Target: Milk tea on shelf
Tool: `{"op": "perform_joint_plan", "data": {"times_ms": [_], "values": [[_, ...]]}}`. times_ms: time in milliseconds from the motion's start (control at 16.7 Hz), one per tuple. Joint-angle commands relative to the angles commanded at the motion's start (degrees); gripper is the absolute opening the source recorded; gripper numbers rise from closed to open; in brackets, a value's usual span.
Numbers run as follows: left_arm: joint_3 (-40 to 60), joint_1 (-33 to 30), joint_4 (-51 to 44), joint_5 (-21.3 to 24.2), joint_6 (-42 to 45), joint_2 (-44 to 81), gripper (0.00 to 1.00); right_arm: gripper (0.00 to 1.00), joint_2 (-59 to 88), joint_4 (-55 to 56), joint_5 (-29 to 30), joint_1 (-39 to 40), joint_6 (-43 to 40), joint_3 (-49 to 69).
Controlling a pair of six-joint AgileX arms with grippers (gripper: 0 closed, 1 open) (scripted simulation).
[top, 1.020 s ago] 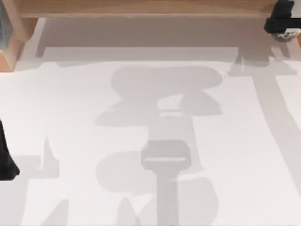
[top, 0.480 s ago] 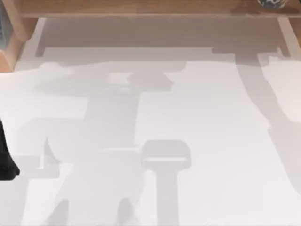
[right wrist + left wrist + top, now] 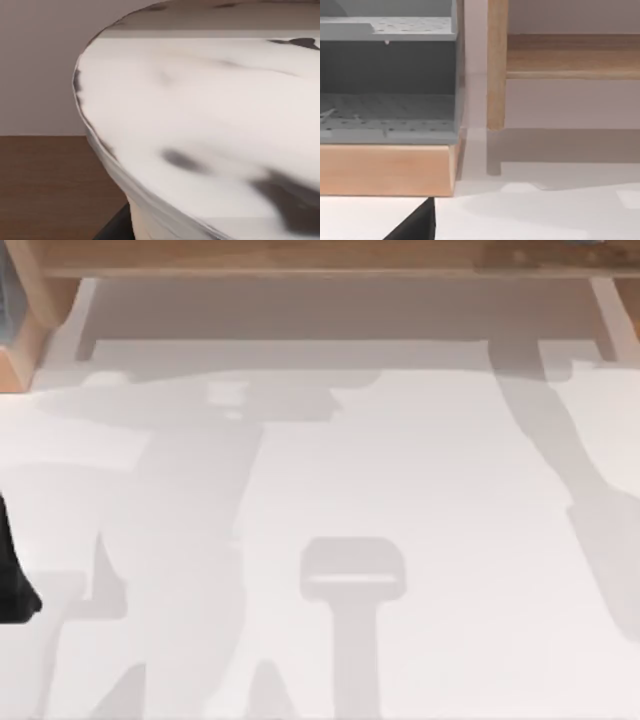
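The milk tea (image 3: 200, 125) sits very close in the right wrist view, its white top streaked with dark marks, and my right gripper holds it. Brown wood of the shelf (image 3: 45, 185) lies beneath and beside the cup. In the top view the shelf (image 3: 300, 258) is a long light-brown board along the far edge, with a dark shadow at its right end. My left arm (image 3: 12, 580) stays parked at the table's left edge. The left wrist view looks at the shelf board (image 3: 570, 55) and its upright side support (image 3: 496, 65).
A grey perforated rack (image 3: 387, 80) on a wooden base (image 3: 385, 170) stands left of the shelf, at the top view's far left corner (image 3: 15, 340). Broad arm shadows cross the white table (image 3: 420, 470).
My right gripper with the cup has left the top view past its far right corner. The cup's base still showed there half a second ago. The arm shadows have slid left.
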Motion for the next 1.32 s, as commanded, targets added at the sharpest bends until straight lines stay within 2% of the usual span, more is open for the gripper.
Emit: {"op": "perform_joint_plan", "data": {"times_ms": [1020, 1320], "values": [[0.0, 0.0, 0.0, 0.0, 0.0, 0.0, 1.0, 0.0, 9.0, 4.9, -1.0, -1.2, -0.3, 4.2], [0.0, 0.0, 0.0, 0.0, 0.0, 0.0, 1.0, 0.38, 9.0, 4.9, -1.0, -1.2, -0.3, 4.2]]}}
